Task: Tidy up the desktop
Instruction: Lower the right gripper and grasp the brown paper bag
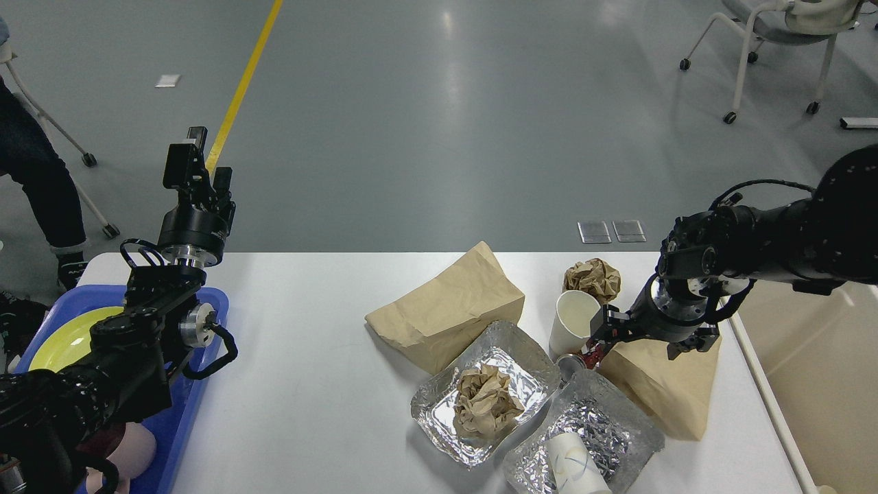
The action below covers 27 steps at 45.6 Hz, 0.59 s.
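**Desk:** Foil and brown paper crowd the right half of the desktop [309, 384], the wide white surface filling the lower frame. What is the right gripper [595, 351] doing down there?

**Photographer:** It reaches low among the clutter, its tip at a small red-and-silver item [575, 361] lying between the white paper cup [575, 320] and the nearer foil tray [583, 439]. The jaws look open at that item, though the fingers are dark and partly hidden, so this is a judgement.

**Desk:** And the left gripper [195, 171]?

**Photographer:** Raised well above the blue tray [206, 343], pointing forward, roughly level, holding nothing. I cannot tell how far its jaws stand apart.

**Desk:** What could go wrong?

**Photographer:** 3 things, as I read it. The cup stands just beside the right wrist, so a sideways lift could tip it. The small item is not gripped; it could slip and roll under the foil. And the wrist hangs over 1 brown paper bag [669, 391], which could snag and drag.

**Desk:** Anything else nearby?

**Photographer:** A crumpled paper ball [593, 278] behind the cup, a second ball [485, 405] in the left foil tray [439, 412], and the larger bag [449, 309], all close enough to be nudged.
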{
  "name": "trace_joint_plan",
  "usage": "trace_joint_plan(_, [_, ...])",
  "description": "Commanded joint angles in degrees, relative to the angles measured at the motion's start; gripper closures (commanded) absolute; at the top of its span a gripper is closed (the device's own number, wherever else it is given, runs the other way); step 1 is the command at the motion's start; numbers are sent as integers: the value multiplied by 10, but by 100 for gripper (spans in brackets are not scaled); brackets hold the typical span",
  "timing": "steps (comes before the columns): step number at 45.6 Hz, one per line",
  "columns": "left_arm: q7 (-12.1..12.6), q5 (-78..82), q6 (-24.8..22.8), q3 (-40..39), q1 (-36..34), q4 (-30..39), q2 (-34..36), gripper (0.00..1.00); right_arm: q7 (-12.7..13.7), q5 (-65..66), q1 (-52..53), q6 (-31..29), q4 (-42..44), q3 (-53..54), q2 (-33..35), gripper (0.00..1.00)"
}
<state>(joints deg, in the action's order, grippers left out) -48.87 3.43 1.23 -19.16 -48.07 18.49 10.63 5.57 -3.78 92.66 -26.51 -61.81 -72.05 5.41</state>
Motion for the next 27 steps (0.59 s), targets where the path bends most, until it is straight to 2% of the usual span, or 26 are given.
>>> trace_joint_plan(1, [0,0,0,0,0,0,0,3,3,-1,-18,1,14,1,-8,0])
trace_joint_plan(9, [0,0,0,0,0,0,0,3,8,-1,-35,1,19,2,-14,0])
trace_joint_plan(14, [0,0,0,0,0,1,0,3,10,-2,-43,4,27,2,-15,5])
trace_joint_plan(21, [0,0,0,1,0,1,0,3,11,-1,-51,11,28,-4,-15,45])
trace_joint_plan(24, [0,0,0,0,0,0,0,3,11,-1,-59,47,27,-6,-14,57])
trace_joint_plan(27, [0,0,0,0,0,0,0,3,11,0,-66,78,26,-9,-13,58])
